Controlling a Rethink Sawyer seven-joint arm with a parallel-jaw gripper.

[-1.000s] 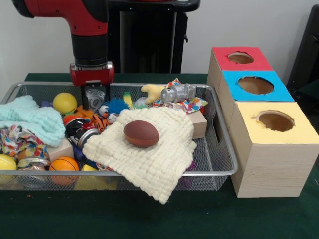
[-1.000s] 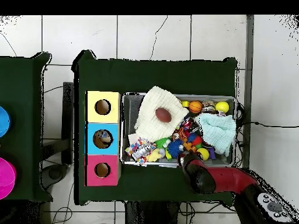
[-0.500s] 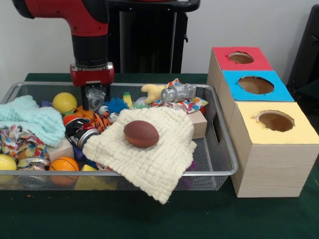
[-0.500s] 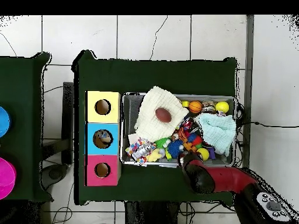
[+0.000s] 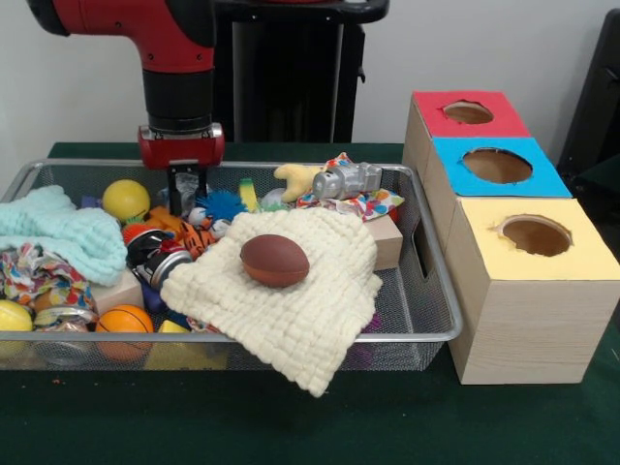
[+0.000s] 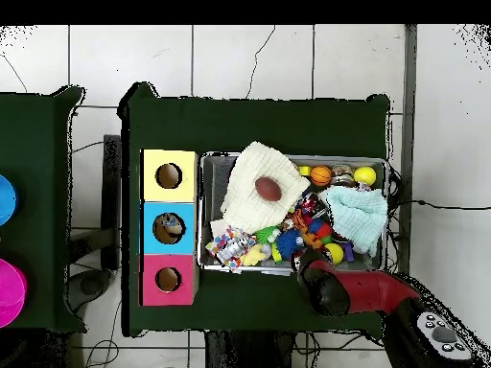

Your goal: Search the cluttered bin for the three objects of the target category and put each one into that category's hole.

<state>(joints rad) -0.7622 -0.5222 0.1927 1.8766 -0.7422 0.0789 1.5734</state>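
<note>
A wire bin holds a jumble of toys. On a cream cloth lies a brown football, also seen from above. A yellow ball sits at the back left and an orange basketball at the front left. My gripper hangs just above the clutter at the bin's back left, over a tiger toy and beside a blue spiky toy. Nothing shows in its grasp. In the overhead view the arm's end covers the gripper at the bin's lower edge.
Three boxes with holes stand right of the bin: red, blue and yellow. A pale blue cloth lies at the left, with a grey toy and a patterned cloth at the back. Another yellow ball sits in the front left corner.
The gripper has closed further without moving from its place. The things in the bin have not moved.
</note>
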